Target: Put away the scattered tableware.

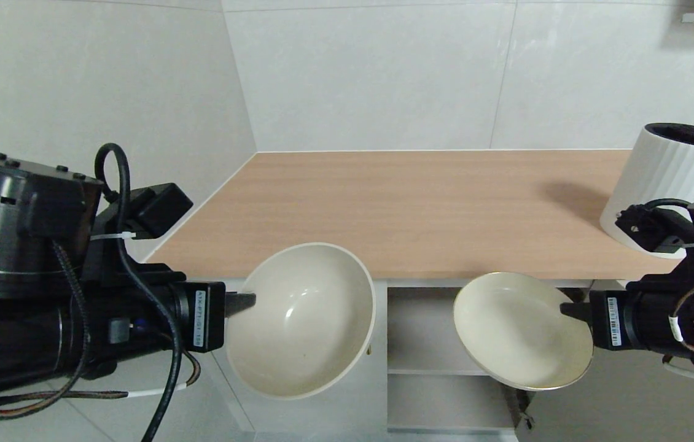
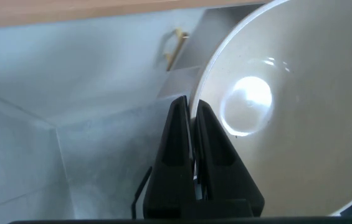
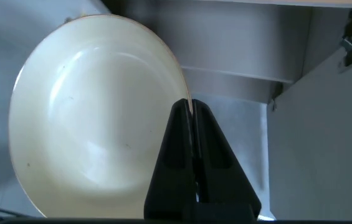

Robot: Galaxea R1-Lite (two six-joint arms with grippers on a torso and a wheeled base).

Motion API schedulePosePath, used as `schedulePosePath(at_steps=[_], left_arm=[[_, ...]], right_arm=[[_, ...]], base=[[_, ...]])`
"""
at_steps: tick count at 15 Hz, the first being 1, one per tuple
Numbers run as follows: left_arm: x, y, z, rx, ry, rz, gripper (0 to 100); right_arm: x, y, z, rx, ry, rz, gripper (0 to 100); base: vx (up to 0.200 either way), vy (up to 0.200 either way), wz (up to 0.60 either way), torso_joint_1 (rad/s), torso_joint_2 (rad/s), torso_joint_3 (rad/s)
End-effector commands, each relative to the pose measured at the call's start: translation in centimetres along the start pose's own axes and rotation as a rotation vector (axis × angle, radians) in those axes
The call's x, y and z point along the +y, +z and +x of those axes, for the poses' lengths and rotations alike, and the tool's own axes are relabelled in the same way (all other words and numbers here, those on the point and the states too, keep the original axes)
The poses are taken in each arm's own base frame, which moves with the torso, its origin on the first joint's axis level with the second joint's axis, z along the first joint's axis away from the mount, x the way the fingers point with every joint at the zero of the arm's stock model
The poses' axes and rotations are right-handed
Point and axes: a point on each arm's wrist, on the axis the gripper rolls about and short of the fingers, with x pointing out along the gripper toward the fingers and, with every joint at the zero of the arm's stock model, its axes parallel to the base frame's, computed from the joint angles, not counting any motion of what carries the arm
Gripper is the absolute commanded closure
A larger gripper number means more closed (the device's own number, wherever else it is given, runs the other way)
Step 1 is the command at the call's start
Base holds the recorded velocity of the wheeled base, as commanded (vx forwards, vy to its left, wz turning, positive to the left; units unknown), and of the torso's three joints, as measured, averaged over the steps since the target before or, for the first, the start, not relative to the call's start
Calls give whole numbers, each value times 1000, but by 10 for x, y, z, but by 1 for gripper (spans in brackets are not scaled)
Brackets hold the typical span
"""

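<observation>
Left gripper (image 1: 249,302) (image 2: 192,109): jaws pinched onto the rim of a cream bowl (image 1: 304,325) (image 2: 288,124), one finger inside the rim and one outside. The bowl is in the air at lower centre-left of the head view, tilted up so its inside faces the camera. Its top edge overlaps the front edge of the wooden worktop (image 1: 414,209).

Right gripper (image 1: 565,309) (image 3: 191,109): clamped the same way on the rim of a cream plate (image 1: 519,331) (image 3: 95,112). The plate is in the air at lower centre-right, tilted on edge, below the worktop's front edge.

Bowl and plate are apart. Between and behind them is an open cabinet (image 1: 421,319) under the worktop, with one shelf (image 1: 427,371) inside. The plate overlaps the cabinet's right side.

A white ribbed pot (image 1: 666,178) stands on the worktop at the right edge of the frame, behind the right arm.
</observation>
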Motion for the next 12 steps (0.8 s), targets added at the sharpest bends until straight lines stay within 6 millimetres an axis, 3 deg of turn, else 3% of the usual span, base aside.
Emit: schedulePosePath(at_steps=[1, 6, 12], left_arm=[[0, -1, 4, 11, 3, 1, 100], [0, -1, 6, 20, 6, 2, 100], [0, -3, 11, 36, 12, 1, 100]], right_arm=[[1, -1, 5, 9, -3, -1, 100], [1, -2, 9, 21, -10, -3, 100], [1, -2, 13, 32, -16, -5, 100]], base=[[0, 0, 0, 0, 0, 0], [0, 0, 0, -17, 42, 24], [0, 0, 0, -168, 430, 258]])
